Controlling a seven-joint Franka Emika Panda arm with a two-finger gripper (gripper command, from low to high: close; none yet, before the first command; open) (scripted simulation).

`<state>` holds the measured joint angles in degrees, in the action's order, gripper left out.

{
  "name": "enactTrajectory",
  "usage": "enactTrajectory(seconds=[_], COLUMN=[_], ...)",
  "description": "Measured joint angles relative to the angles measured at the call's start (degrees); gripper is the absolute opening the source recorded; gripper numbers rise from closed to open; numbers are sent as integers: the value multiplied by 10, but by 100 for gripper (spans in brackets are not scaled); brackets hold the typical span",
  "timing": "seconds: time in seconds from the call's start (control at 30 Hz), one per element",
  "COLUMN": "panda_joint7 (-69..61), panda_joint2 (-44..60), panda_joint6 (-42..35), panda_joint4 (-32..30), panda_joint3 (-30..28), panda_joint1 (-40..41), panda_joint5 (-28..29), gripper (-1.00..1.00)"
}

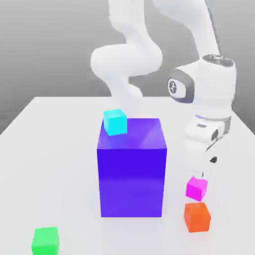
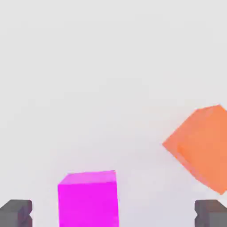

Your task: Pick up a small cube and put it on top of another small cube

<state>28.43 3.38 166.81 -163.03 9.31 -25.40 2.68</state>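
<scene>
The small magenta cube (image 1: 196,189) rests on the white table at the exterior view's right, just behind the orange cube. My gripper (image 1: 202,171) hangs directly over it, open, pointing down. In the hand view the magenta cube (image 2: 88,198) lies between the two dark fingertips (image 2: 16,213), which stand wide apart and do not touch it; my gripper (image 2: 113,215) is centred a little to one side of the cube. The small green cube (image 1: 45,240) sits alone at the front of the table on the exterior view's left, far from the gripper.
A big blue-violet block (image 1: 132,169) stands mid-table between the magenta and green cubes, with a small cyan cube (image 1: 115,122) on its top back corner. An orange cube (image 1: 196,216) (image 2: 201,148) sits close in front of the magenta one.
</scene>
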Motion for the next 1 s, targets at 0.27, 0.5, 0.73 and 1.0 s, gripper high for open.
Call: enactTrajectory(seconds=[0.27, 0.5, 0.73, 1.0], panda_joint7=[45, 39, -4, 104], panda_joint2=[121, 94, -9, 44], panda_joint6=[97, 75, -36, -132], panda_joint4=[20, 14, 16, 147], panda_joint3=[-73, -60, -37, -108], panda_joint1=[-59, -49, -19, 59], panda_joint5=[62, 55, -14, -22], gripper=[-100, -100, -100, -100])
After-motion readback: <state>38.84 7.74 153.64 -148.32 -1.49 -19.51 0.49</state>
